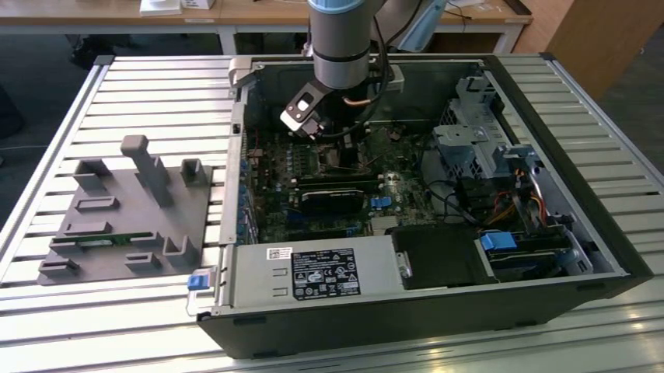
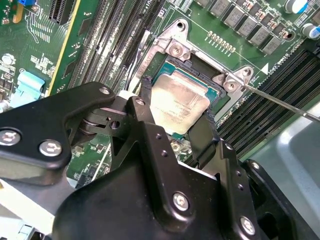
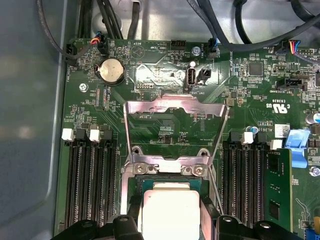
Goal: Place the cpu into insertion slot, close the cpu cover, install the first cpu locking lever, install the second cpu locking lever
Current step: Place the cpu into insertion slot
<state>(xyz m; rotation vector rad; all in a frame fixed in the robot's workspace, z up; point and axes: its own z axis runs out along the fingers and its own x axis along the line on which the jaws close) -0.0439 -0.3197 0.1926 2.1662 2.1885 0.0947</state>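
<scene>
- Gripper (image 2: 177, 120) jaws clamped on silvery-beige square cpu (image 2: 181, 100) over black insertion slot (image 3: 165, 170).
- Best held level, square to slot; silvery frame cpu cover (image 3: 175, 107) open beyond.

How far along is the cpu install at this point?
Done: the cpu is at the insertion slot, though whether it is fully seated is unclear. In hand: the gripper is right at it. Left: the cpu cover is swung open, and a locking lever stands unlatched.
</scene>
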